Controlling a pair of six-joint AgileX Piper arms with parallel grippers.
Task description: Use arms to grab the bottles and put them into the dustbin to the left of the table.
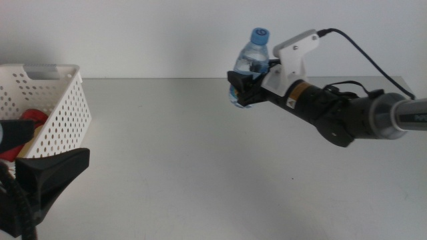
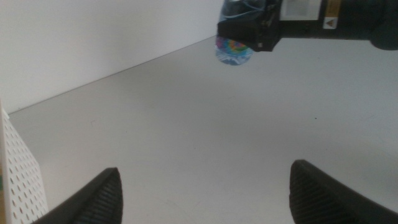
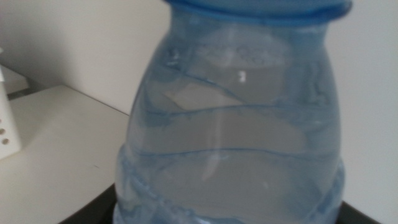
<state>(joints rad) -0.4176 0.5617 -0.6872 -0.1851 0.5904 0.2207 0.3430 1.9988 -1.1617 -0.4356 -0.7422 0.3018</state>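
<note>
A clear water bottle (image 1: 253,53) with a blue cap hangs in the air above the far middle of the table (image 1: 200,153). My right gripper (image 1: 244,87) is shut around its lower body, and the bottle tilts slightly. The bottle (image 3: 230,124) fills the right wrist view. In the left wrist view its base (image 2: 234,51) shows below the right gripper (image 2: 249,28). The white perforated dustbin (image 1: 53,100) stands at the table's left, well left of the bottle. My left gripper (image 2: 205,199) waits open and empty near the bin, at the front left (image 1: 53,173).
Something red (image 1: 30,119) and something pale lie inside the dustbin. A white wall rises behind the table's far edge. The dustbin's corner (image 3: 7,124) also shows in the right wrist view.
</note>
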